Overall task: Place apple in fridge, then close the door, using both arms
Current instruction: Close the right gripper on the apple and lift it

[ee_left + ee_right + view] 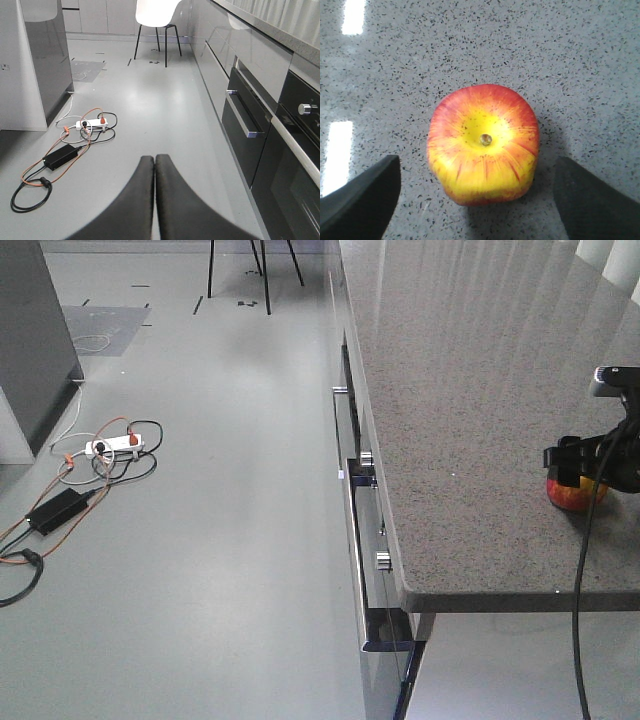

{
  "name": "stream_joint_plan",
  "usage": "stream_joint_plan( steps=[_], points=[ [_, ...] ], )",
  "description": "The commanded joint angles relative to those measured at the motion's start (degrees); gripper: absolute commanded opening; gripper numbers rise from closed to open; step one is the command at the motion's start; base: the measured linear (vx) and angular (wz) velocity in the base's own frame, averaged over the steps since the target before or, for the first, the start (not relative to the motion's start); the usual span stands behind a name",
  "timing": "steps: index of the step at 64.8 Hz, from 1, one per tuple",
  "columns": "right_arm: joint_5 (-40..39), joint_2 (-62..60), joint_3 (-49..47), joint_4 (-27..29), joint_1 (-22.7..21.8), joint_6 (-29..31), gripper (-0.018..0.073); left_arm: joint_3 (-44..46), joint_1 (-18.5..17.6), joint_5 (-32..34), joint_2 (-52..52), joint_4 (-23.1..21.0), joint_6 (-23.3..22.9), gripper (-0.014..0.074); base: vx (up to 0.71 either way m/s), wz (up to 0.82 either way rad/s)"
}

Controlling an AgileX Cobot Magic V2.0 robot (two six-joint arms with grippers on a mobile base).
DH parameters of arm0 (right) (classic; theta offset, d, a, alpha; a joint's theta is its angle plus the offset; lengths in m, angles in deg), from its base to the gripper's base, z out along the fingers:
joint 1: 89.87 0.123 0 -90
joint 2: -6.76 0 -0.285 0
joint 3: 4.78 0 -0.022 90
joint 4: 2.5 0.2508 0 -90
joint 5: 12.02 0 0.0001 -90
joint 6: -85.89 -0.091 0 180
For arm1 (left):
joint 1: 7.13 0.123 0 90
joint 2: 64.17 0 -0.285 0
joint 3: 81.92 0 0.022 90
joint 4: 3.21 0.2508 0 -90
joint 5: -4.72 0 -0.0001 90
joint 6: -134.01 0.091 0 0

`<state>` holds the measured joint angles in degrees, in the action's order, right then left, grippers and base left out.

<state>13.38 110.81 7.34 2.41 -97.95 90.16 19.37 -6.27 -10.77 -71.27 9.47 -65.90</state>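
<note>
The apple (483,144) is seen stem-up on the speckled counter (570,60), centred between the wide-open jaws of the right gripper (479,200) (nothing gripped yet), ready for a pinch. The left gripper (154,160) is held closed and empty above the floor (150,100), presumably in reserve.

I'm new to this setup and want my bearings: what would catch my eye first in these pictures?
The red and yellow apple stands out at once, sitting on the speckled grey counter with the right gripper open on either side of it. Next comes the tangle of orange and black cables on the floor, ahead and to the left of the shut left gripper.
</note>
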Motion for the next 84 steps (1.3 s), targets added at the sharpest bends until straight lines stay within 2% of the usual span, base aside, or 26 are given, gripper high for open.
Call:
stream_joint_plan(
  steps=[1,17,27,35,48,57,70,84],
  points=[
    [-3.7,-1.3,-1.8,0.1,-0.2,0.5,0.0593,-1.2,-0.4,4.5,0.8,-0.2,-0.4,-0.0006,0.0,0.0],
    [-7.9,1.1,-1.8,0.1,-0.2,0.6,0.0589,-1.2,-0.4,4.5,0.8,-0.2,-0.4,-0.0006,0.0,0.0],
    [-8.2,1.8,-1.8,0.0,-0.2,0.6,0.0539,-1.2,-0.4,4.5,0.8,-0.2,-0.4,-0.0006,0.0,0.0],
    [-7.8,2.6,-1.8,-0.6,-0.2,0.6,0.0441,-1.2,-0.4,4.5,0.8,-0.2,-0.4,-0.0006,0.0,0.0],
    [-6.7,2.7,-1.8,-0.3,-0.2,0.6,0.0232,-1.2,-0.4,4.5,0.8,-0.2,-0.4,-0.0006,0.0,0.0],
    [-5.7,2.3,-1.8,-0.1,-0.2,0.6,0.0138,-1.2,-0.4,4.5,0.8,-0.2,-0.4,-0.0006,0.0,0.0],
    [-2.6,-2.0,-1.7,0.3,-0.2,0.4,0.0114,-1.2,-0.4,4.5,0.8,-0.2,-0.4,-0.0006,0.0,0.0],
    [-1.2,-12.1,-1.7,1.8,-0.2,0.4,0.0115,-1.2,-0.4,4.5,0.8,-0.2,-0.4,-0.0006,0.0,0.0]
  ],
)
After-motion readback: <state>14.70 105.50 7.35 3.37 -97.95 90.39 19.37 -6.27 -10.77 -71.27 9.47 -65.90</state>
